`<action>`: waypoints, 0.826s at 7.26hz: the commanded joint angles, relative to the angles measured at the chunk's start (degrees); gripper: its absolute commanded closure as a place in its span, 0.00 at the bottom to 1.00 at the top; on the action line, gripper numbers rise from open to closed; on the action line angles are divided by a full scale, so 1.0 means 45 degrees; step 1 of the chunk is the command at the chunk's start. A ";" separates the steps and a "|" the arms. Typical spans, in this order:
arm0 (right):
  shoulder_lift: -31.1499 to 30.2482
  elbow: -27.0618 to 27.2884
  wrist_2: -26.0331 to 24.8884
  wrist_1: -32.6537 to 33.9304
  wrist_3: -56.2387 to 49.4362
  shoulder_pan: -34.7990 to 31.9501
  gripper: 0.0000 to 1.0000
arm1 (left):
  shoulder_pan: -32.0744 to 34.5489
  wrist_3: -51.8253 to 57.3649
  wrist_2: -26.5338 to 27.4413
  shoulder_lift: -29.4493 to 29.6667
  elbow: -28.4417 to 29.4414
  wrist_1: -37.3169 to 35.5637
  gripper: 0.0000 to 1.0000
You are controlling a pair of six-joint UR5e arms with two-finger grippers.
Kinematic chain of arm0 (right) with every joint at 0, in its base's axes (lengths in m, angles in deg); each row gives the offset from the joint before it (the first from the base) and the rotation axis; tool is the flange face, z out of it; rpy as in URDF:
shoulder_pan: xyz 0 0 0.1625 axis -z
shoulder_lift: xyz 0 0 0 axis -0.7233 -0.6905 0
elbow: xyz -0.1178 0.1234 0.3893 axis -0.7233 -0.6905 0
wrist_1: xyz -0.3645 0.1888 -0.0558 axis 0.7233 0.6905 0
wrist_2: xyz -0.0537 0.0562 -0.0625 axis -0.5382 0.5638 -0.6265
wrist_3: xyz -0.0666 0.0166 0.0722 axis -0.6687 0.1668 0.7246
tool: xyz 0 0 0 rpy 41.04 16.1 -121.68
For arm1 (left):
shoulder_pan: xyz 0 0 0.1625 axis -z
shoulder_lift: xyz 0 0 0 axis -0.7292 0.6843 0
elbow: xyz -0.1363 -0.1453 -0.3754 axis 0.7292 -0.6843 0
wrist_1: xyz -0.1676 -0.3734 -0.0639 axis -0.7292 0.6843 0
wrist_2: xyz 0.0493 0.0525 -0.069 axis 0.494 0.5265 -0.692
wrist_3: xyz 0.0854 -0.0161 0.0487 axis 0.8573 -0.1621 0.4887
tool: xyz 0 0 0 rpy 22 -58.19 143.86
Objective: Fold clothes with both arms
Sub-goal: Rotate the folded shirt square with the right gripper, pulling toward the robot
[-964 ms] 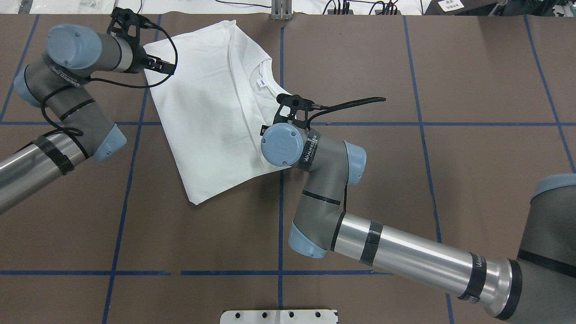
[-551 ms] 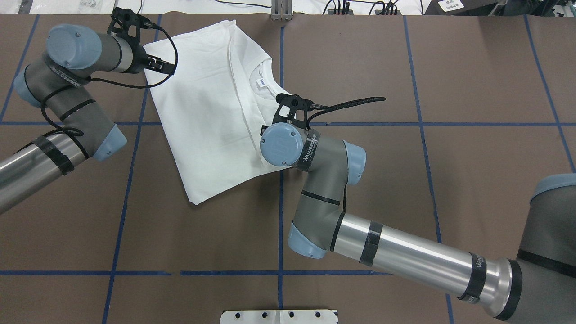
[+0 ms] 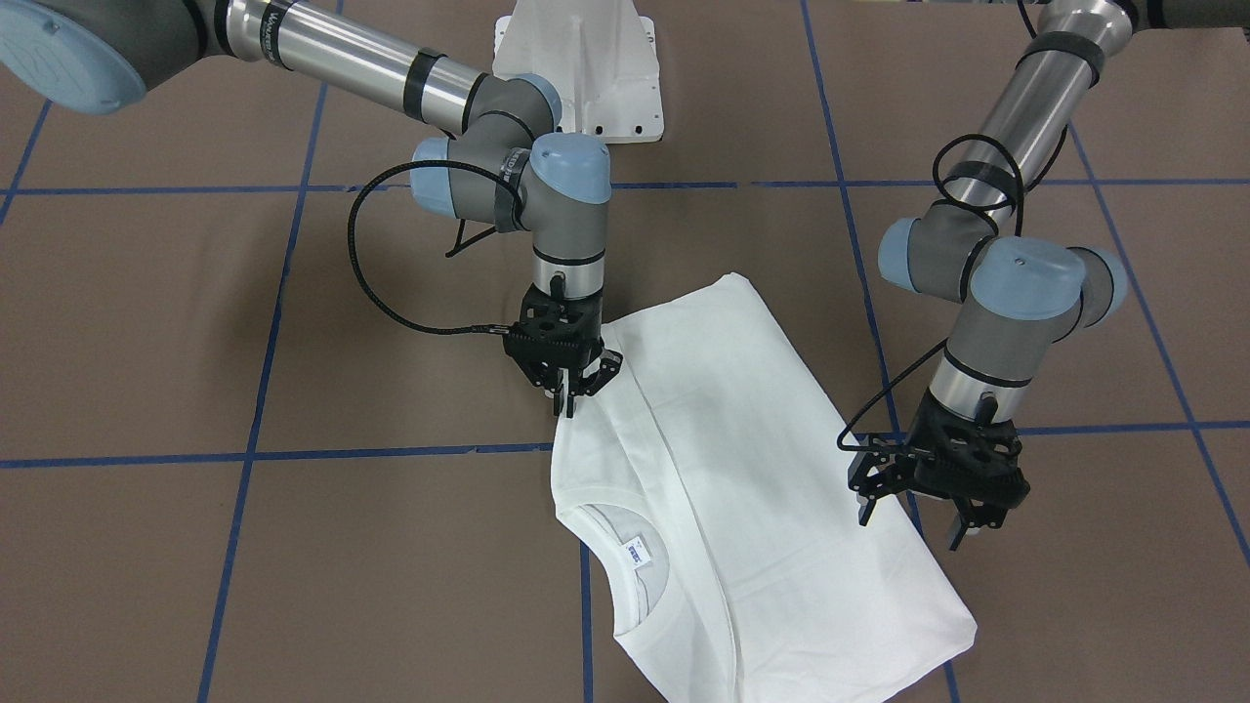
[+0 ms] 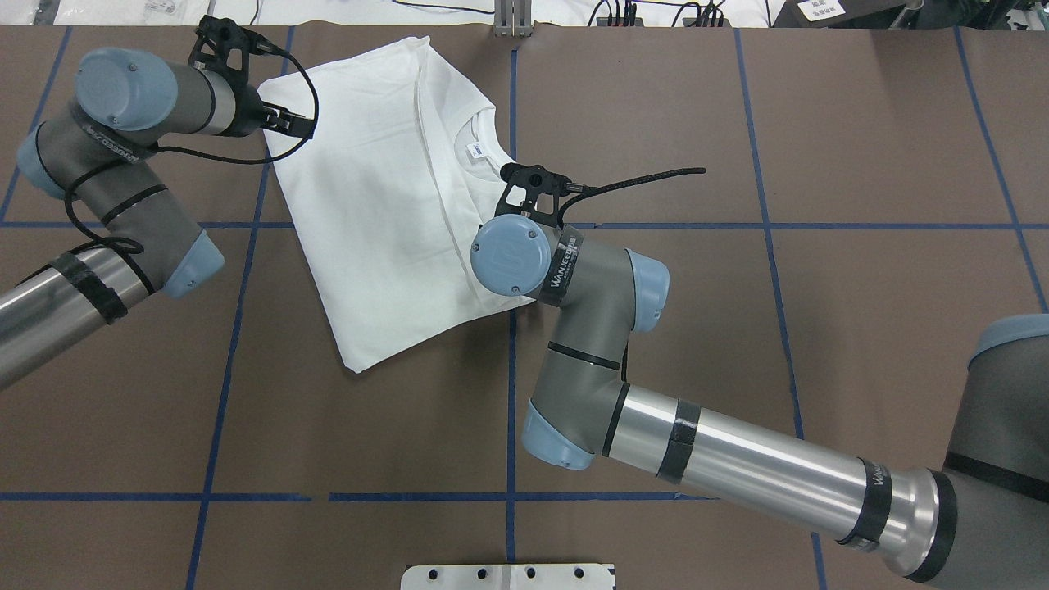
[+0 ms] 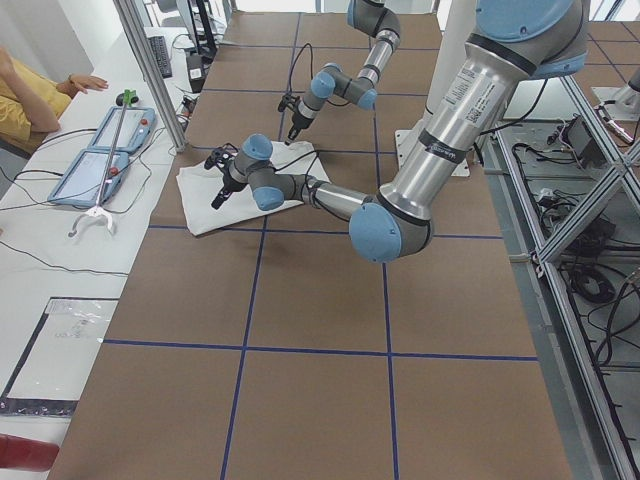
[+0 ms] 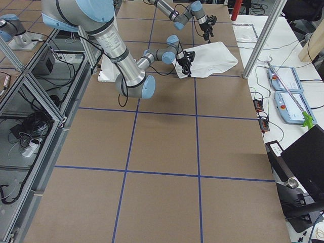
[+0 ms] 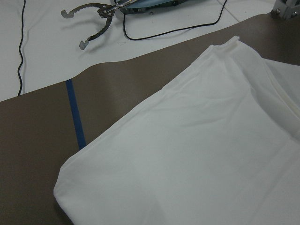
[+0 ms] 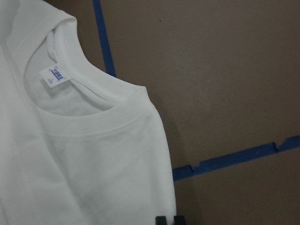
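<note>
Lying flat on the brown table (image 4: 737, 369), the white shirt (image 4: 369, 229) is seen already folded into a long pack. Its long axis runs from the table's far edge back toward the robot at a slight slant. The collar (image 8: 98, 91) (neck label showing) sits on one long edge and is taken as the mark.

The right arm's fingers (image 3: 566, 398) are placed just beside the collar, on the same long edge, a little toward the robot. They are drawn narrow, tips nearly together at the cloth's border; whether any cloth is pinched cannot be told. The left arm's fingers (image 4: 297, 124) are spread wide over the opposite long edge, across the pack from the collar, and nothing is held.

The right arm is judged the nearer to the collar, and a crosswise fold would call for both long edges to be taken together. Blue tape lines (image 4: 778, 225) are crossed by the pack. A white surface (image 7: 42, 61) lies beyond the table's far edge, past the collar.
</note>
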 commanded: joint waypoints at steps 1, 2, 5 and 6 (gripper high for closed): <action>-0.0044 0.0175 0.0103 0.0263 0.0015 -0.0015 1.00 | 0.0000 -0.0079 0.0000 -0.0048 -0.0069 0.0000 0.00; -0.0083 0.0214 0.0122 0.0244 0.0015 -0.0034 1.00 | -0.0097 -0.0157 0.0000 -0.0068 -0.0069 0.0058 0.00; -0.3231 0.3829 0.0472 0.0476 -0.0180 -0.0191 1.00 | -0.0156 -0.0158 0.0000 -0.0068 -0.0089 0.0059 0.00; -0.4330 0.5491 0.0339 0.1019 -0.0161 -0.0055 1.00 | -0.0195 -0.0177 0.0000 -0.0068 -0.0089 0.0059 0.00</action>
